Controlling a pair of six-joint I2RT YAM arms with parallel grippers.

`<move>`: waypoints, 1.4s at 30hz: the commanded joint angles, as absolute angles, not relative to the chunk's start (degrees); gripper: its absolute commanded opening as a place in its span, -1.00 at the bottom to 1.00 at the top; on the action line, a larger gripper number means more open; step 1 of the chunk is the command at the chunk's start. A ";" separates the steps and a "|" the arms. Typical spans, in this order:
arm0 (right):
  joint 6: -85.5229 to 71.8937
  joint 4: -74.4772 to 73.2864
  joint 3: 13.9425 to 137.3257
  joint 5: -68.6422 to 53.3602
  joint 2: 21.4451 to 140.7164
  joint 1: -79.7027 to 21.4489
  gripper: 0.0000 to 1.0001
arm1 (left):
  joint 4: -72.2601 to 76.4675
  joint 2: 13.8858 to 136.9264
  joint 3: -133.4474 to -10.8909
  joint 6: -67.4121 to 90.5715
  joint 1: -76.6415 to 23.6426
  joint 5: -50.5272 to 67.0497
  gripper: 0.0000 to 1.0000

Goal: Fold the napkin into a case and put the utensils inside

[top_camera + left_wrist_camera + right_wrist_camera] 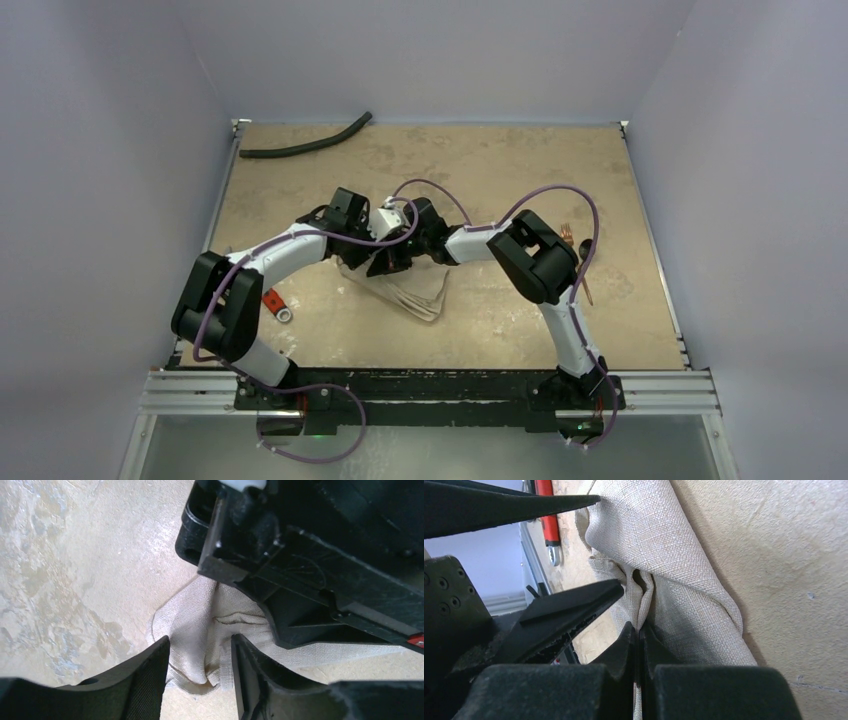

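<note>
1. My right gripper is clenched on a bunched fold of the napkin.
2. My left gripper is spread apart, straddling the cloth's corner.
3. The napkin lies crumpled mid-table, trailing toward 5 o'clock from both grippers.

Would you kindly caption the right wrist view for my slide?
Right claw pinches a fold of the napkin; left claw stands open beside it.
</note>
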State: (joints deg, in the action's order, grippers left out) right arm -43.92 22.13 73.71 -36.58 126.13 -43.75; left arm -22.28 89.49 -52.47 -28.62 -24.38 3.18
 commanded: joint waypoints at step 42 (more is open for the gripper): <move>-35.72 -0.47 86.54 -37.19 131.69 -41.04 -1.00 | -23.00 84.44 -51.44 -33.74 -24.65 5.20 -1.00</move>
State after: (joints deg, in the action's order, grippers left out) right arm -39.55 7.14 83.37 -39.75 129.38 -41.87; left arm -23.42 87.20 -52.03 -32.34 -24.40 3.51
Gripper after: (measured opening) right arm 0.015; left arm 0.006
